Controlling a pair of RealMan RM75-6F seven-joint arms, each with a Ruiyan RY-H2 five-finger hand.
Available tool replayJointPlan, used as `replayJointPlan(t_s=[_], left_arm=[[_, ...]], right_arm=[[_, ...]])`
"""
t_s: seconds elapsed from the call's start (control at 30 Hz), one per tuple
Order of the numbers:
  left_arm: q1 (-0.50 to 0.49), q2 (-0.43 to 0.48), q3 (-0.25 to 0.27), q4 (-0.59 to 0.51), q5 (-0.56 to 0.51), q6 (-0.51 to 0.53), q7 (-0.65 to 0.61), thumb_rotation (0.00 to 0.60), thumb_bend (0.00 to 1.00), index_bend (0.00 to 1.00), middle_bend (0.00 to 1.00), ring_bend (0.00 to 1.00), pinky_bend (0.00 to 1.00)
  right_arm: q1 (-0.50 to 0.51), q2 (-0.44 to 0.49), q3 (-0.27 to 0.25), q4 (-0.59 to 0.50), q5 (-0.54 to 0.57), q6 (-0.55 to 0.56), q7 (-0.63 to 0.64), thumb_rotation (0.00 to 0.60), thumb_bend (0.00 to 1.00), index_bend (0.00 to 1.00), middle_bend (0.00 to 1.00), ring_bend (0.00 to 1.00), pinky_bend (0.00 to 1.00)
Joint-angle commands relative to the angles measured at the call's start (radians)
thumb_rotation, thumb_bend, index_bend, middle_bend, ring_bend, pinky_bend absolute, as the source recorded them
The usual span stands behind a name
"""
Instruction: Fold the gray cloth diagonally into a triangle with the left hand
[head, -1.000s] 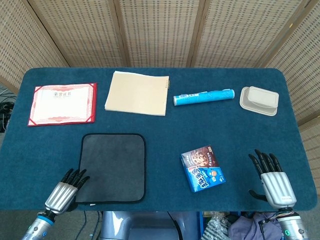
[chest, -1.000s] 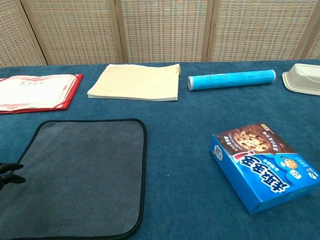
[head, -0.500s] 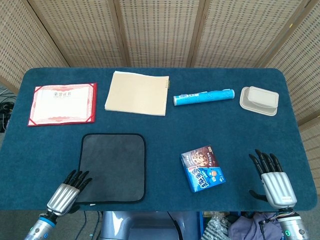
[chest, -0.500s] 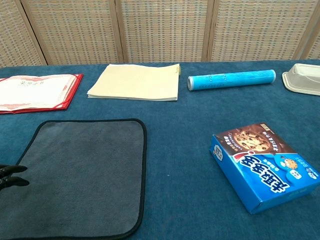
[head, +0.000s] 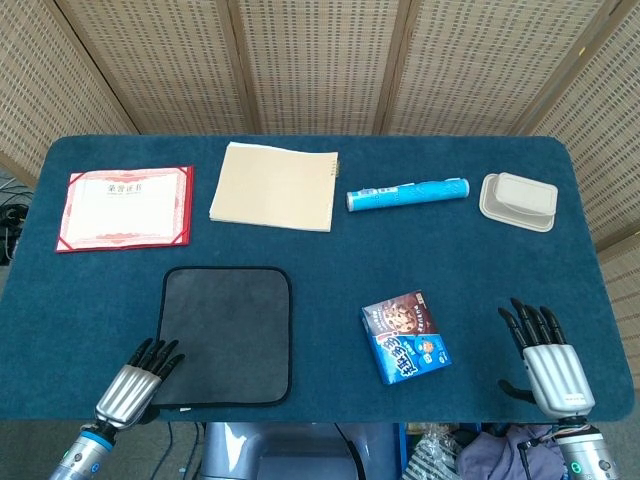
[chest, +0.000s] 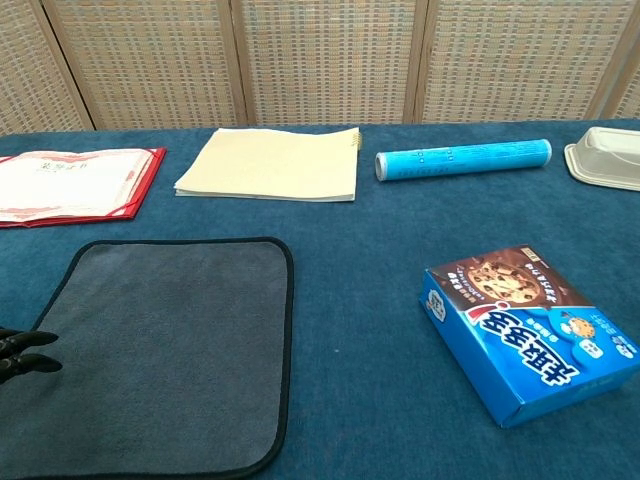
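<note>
Cloth of plain gray, edged all round with a thin black border and rounded at its corners, lies flat and unfolded on the blue desk, near the front edge and left of centre. Its surface looks smooth and faintly napped in the chest view, with no crease or raised corner, and a small pale tag shows at its near edge in the head view.

The left hand rests at the cloth's near left corner, fingers spread and extended, dark fingertips reaching onto the cloth's left edge; it grips nothing. The right hand hovers well apart at the front right of the desk, palm down, fingers splayed and empty.

Between the two hands, a blue cookie box sits to the right of the cloth, apart from it. Along the back of the desk run, from left to right, a red-bordered certificate, a cream notebook, a light blue tube lying on its side and a beige lidded container. Woven screen panels stand behind the desk.
</note>
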Motion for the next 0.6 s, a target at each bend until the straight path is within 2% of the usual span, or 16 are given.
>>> replayJointPlan(t_s=[0.03, 0.33, 0.6], left_arm=[[-0.002, -0.001, 0.000, -0.002, 0.005, 0.003, -0.004, 0.600, 0.20, 0.11, 0.00, 0.00, 0.00], [-0.005, -0.004, 0.007, 0.001, 0.016, 0.005, -0.018, 0.600, 0.22, 0.22, 0.00, 0.00, 0.00], [-0.005, -0.008, 0.007, 0.009, 0.016, 0.006, -0.018, 0.600, 0.30, 0.22, 0.00, 0.00, 0.00]], right_arm=[[0.000, 0.000, 0.000, 0.000, 0.000, 0.000, 0.000, 0.600, 0.00, 0.00, 0.00, 0.00, 0.00], [-0.001, 0.000, 0.000, -0.001, -0.001, -0.001, -0.001, 0.600, 0.00, 0.00, 0.00, 0.00, 0.00], [-0.001, 0.000, 0.000, -0.002, -0.001, -0.003, -0.001, 0.600, 0.00, 0.00, 0.00, 0.00, 0.00]])
